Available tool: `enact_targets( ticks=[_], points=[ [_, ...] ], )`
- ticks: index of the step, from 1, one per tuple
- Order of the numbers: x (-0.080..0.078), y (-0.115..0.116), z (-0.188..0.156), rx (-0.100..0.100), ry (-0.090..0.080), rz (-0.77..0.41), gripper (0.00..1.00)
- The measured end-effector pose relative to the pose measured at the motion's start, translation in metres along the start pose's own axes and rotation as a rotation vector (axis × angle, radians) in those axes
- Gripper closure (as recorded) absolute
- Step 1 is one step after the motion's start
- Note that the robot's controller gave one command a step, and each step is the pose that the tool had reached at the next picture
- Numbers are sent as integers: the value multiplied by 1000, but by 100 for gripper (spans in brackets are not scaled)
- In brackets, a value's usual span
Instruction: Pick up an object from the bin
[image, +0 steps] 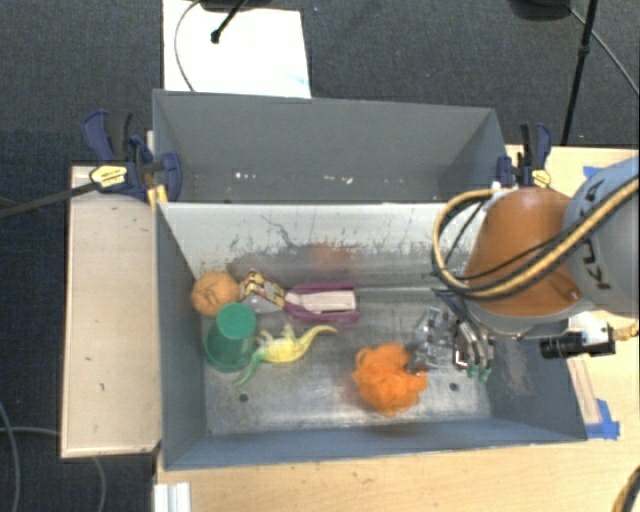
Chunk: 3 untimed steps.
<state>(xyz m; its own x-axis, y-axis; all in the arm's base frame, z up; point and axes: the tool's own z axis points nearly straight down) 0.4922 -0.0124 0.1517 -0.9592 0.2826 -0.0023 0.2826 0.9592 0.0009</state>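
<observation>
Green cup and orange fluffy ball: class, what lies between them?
A yellow-green toy dinosaur beside the green cup; then bare bin floor up to the orange fluffy ball, in the camera view.

1. Soft, even light falls from above; no part of the grey bin (330, 140) lies in deep dark.
2. The bin's floor gives back a pale sheen across its middle, and scuffs on its back wall catch the light.
3. Short, soft shadows sit below the green cup (232, 335) and the orange fluffy ball (388, 378).
4. The arm's orange cover (520, 250) darkens the bin's right corner beneath it.
5. The white sheet (245, 50) at the top is the brightest patch, nearly washed out; the carpet (60, 60) around it is dim.
</observation>
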Motion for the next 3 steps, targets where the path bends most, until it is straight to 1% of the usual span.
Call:
enact_targets(
  ticks=[1, 2, 3],
  points=[
    [-2, -32, 6, 0, 2, -161, 100],
    [-2, -32, 6, 0, 2, -160, 100],
    [-27, -73, 4, -1, 0, -199, 100]
  ],
)
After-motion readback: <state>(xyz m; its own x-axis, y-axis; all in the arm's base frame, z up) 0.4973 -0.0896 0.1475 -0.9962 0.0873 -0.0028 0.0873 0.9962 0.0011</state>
